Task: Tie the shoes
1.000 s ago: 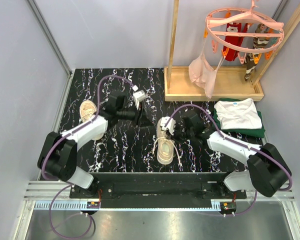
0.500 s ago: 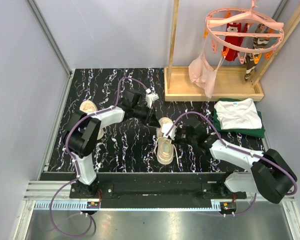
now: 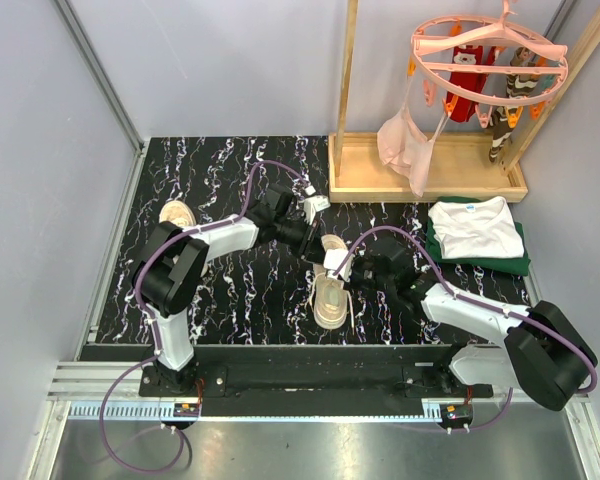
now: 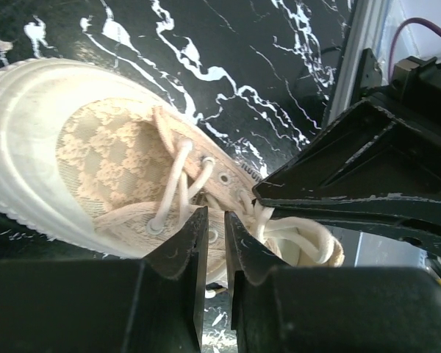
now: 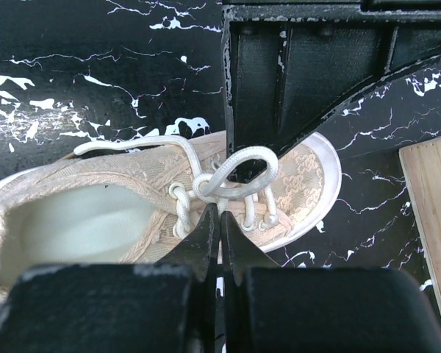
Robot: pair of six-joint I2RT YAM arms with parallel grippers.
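Observation:
One beige lace shoe (image 3: 329,290) lies in the middle of the table, toe pointing away from me, its white laces (image 5: 235,165) crossed in a loose loop. It also shows in the left wrist view (image 4: 95,154). My left gripper (image 3: 317,246) is at its toe with the jaws nearly shut (image 4: 214,220) over the eyelets and nothing visibly between them. My right gripper (image 3: 354,272) faces it from the right. Its jaws (image 5: 219,215) are shut with the tips against the lace knot. The second shoe (image 3: 176,214) lies at the far left, partly behind the left arm.
A wooden rack base (image 3: 430,170) stands at the back right, with a pink hanger ring (image 3: 488,45) of clothes above it. Folded white and green shirts (image 3: 477,232) lie at the right. The table has metal rails along its left and near edges.
My left arm has swung right, from just left of the middle shoe to its toe. My right gripper has barely moved. The middle shoe has stayed in place.

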